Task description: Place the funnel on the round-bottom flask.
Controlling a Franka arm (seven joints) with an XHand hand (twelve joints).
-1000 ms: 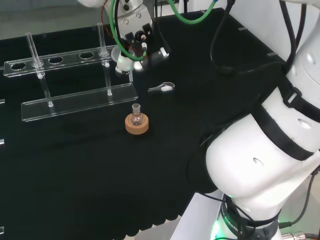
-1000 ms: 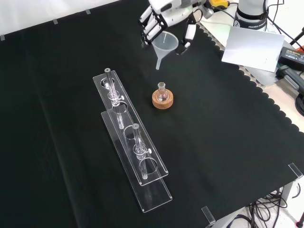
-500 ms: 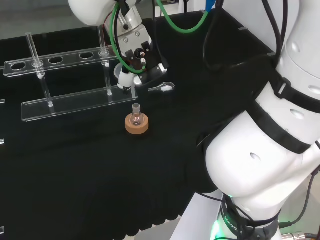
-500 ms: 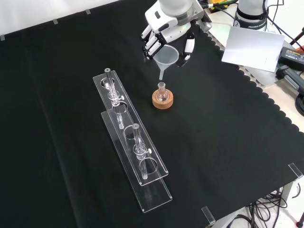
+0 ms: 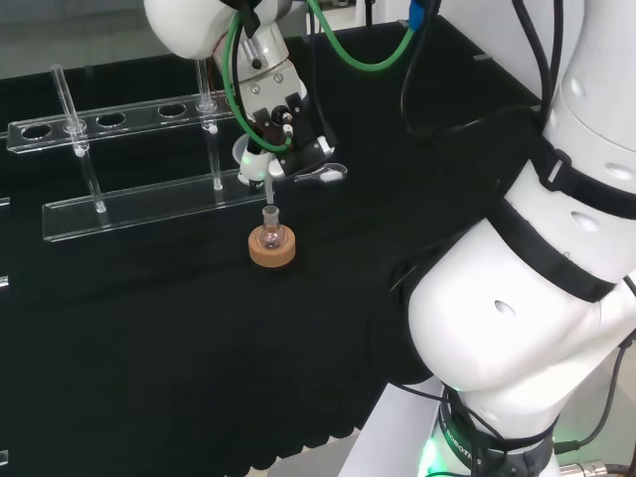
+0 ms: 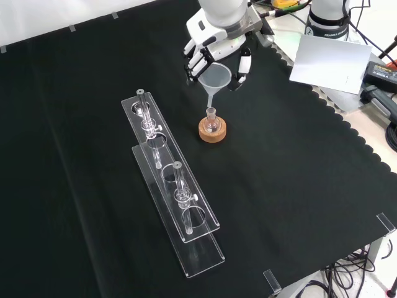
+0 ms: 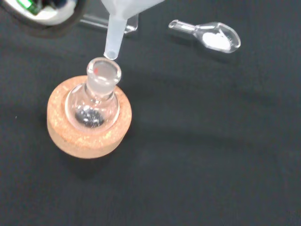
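Observation:
A small clear round-bottom flask (image 5: 269, 232) (image 6: 211, 122) (image 7: 96, 96) stands upright on a cork ring (image 5: 272, 252) (image 6: 213, 132) (image 7: 87, 134). The hand (image 5: 278, 114) (image 6: 217, 46) is shut on a translucent white funnel (image 6: 214, 79) (image 5: 252, 159), fingers curled round its bowl. The funnel hangs upright just above the flask. In the wrist view the funnel's stem (image 7: 114, 35) ends right at the rim of the flask's neck, slightly off its centre. I cannot tell whether the tip touches the glass.
A clear two-tier tube rack (image 5: 149, 189) (image 6: 170, 180) with two clear support posts stands beside the flask, left of it in the head and front views. A small clear scoop (image 5: 323, 175) (image 7: 211, 36) lies on the cloth near the flask. Black cloth (image 6: 298, 186) spreads around.
The hand has come down and toward the flask with the funnel. The stem's tip went from well above and aside of the neck to just over its rim.

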